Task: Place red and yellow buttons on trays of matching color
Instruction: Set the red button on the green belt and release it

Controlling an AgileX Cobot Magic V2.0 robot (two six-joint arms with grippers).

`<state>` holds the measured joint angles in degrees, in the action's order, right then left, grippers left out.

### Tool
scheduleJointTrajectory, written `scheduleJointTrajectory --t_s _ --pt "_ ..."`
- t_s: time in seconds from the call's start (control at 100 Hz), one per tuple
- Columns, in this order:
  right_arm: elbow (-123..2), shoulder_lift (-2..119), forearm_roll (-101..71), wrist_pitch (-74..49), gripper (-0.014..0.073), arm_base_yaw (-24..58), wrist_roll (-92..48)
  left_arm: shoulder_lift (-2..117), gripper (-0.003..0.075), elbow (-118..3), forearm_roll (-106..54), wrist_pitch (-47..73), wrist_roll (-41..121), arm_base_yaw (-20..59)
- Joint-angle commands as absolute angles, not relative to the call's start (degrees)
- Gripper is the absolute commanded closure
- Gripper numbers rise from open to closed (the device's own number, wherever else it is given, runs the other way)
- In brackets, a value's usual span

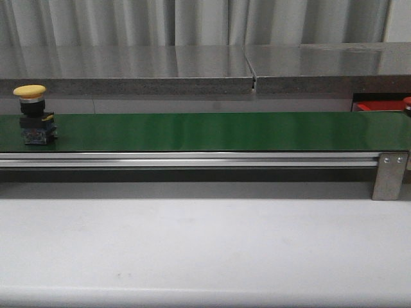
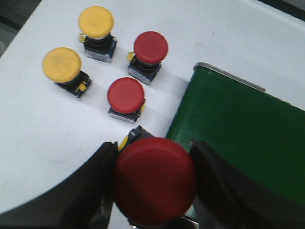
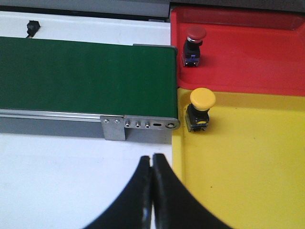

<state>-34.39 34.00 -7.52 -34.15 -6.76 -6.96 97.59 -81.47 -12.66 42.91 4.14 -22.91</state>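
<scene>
front view: a yellow button [image 1: 33, 114] stands upright at the green belt's [image 1: 212, 131] left end.
left wrist view: the left claw [image 2: 155, 183] grips a red button [image 2: 153, 180] beside the belt's end; two yellow and two red buttons stand on the white worktop [image 2: 43, 124].
right wrist view: the right claw [image 3: 152, 191] is closed, empty; one red button [image 3: 194, 46] stands on the red tray [image 3: 248, 57], one yellow button [image 3: 200, 109] on the yellow tray [image 3: 248, 167].

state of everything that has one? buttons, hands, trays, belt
left hand: shut on a red button
right hand: shut, holding nothing
yellow button on belt: upright, at the left end
belt: otherwise bare in the front view
red tray: holds one red button, upright
yellow tray: holds one yellow button, upright
loose buttons on the table: two red, two yellow, all cap up
</scene>
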Motion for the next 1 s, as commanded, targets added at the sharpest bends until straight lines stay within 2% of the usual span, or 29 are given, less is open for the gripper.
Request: scheduleJointTrajectory --t_s 0.0,0.23,0.51,0.56,0.68,0.73,0.99 --pt "-35.85 33.99 -7.31 -30.33 0.0711 -6.83 -7.08 95.18 0.0493 -82.88 -13.75 40.49 4.35 -21.33" --pt "-35.85 33.99 -7.31 -30.33 0.0711 -6.83 -7.08 98.23 0.0493 -82.88 -14.67 40.89 4.35 -18.12" --pt "-35.85 33.99 -7.31 -30.33 0.0711 -6.83 -7.08 101.24 0.0484 -82.88 -17.04 41.57 4.35 -17.74" --pt "-35.85 33.99 -7.31 -30.33 0.0711 -6.83 -7.08 101.48 0.0454 -82.88 -17.15 41.96 4.35 -17.74" --pt "-35.85 33.99 -7.31 -30.33 0.0711 -6.83 -7.08 101.48 0.0246 -82.88 -17.15 42.28 4.35 -17.74" --pt "-35.85 33.99 -7.31 -30.33 0.0711 -6.83 -7.08 101.48 0.0195 -83.0 -17.26 42.28 4.35 -17.74" --pt "-35.85 33.99 -7.31 -30.33 0.0711 -6.83 -7.08 97.61 0.0186 -83.0 -17.64 42.01 4.6 -17.74"
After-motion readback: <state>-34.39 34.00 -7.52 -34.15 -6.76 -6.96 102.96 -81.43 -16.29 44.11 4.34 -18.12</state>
